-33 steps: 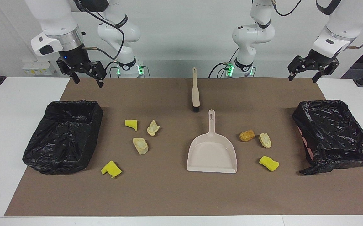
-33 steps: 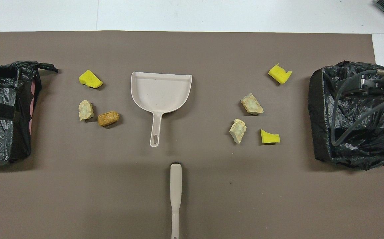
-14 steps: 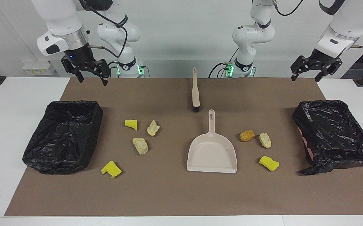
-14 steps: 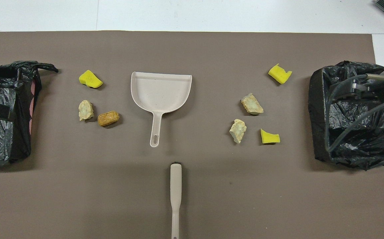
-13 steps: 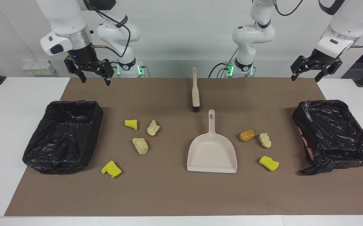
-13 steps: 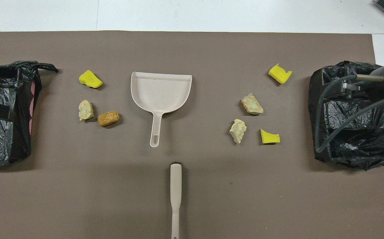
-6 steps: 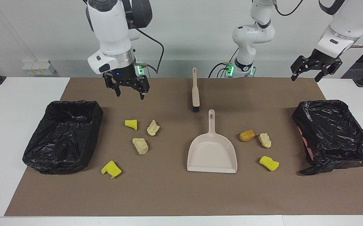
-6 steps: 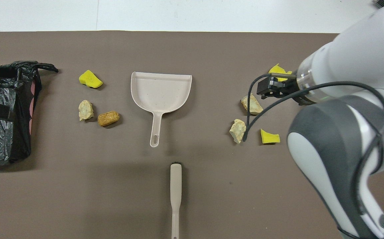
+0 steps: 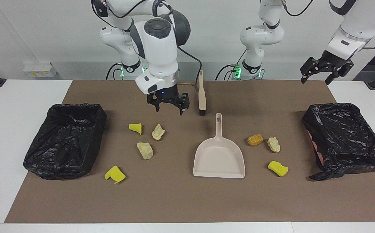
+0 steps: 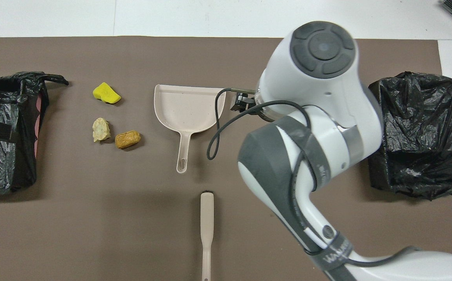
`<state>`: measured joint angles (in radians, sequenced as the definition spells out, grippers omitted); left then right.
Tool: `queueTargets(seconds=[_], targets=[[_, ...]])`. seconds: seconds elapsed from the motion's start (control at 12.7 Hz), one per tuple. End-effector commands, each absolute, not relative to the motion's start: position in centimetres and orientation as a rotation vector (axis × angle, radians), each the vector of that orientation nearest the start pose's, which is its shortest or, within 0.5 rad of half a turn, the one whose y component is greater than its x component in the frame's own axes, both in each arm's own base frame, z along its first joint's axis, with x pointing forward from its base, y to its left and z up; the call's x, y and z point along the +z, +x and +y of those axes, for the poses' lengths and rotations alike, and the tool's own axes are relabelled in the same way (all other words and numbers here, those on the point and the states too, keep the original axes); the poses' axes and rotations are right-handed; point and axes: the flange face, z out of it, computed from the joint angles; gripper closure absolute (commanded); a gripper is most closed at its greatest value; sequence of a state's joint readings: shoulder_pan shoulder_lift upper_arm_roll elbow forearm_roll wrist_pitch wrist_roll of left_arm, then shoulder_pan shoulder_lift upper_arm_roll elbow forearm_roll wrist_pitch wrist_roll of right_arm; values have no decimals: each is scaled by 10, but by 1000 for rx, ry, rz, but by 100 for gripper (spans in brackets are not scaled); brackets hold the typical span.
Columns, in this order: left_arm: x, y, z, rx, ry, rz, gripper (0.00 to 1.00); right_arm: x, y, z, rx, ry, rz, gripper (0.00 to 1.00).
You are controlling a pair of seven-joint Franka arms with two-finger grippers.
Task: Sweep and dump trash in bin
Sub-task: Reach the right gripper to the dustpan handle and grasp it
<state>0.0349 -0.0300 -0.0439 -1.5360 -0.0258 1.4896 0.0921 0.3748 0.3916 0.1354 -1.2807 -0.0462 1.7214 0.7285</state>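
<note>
My right gripper (image 9: 168, 108) hangs spread wide and empty above the mat, the brush (image 9: 202, 97) at its three o'clock, trash (image 9: 158, 131) at six. My left gripper (image 9: 326, 73) waits, released.

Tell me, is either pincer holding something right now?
Nothing is held. The right pincer hangs open beside the brush; the left pincer waits open, empty.

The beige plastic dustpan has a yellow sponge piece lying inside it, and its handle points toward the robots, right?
Not quite. The beige plastic dustpan is empty, as the facing view shows; every yellow sponge piece lies on the brown mat beside it. Its handle does point toward the robots.
</note>
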Motion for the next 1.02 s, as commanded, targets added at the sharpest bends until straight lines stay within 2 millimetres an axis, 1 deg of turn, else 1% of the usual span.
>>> queueTargets(seconds=[0.0,0.08,0.16,0.31,0.39,0.47,0.55,0.71,0.79,0.87,0.94], targets=[[654,531,-7,15,-3169,142,0,520,602,354,-71,-3090,346,0],[654,531,-7,15,-3169,142,0,513,595,374,-81,-3084,335,0],[654,531,-7,15,-3169,142,0,504,596,380,-74,-3086,333,0],[654,531,-7,15,-3169,142,0,489,588,407,-83,-3090,299,0],[654,531,-7,15,-3169,142,0,473,586,421,-94,-3113,272,0],[654,531,-7,15,-3169,142,0,453,580,445,-110,-3118,285,0],[654,531,-7,15,-3169,142,0,437,578,461,-116,-3113,308,0],[654,531,-7,15,-3169,142,0,412,574,482,-130,-3108,276,0],[654,531,-7,15,-3169,142,0,405,567,493,-137,-3111,248,0],[654,531,-9,18,-3170,148,0,388,566,498,-122,-3126,238,0],[653,530,-10,25,-3168,152,0,377,563,507,-135,-3126,215,0]])
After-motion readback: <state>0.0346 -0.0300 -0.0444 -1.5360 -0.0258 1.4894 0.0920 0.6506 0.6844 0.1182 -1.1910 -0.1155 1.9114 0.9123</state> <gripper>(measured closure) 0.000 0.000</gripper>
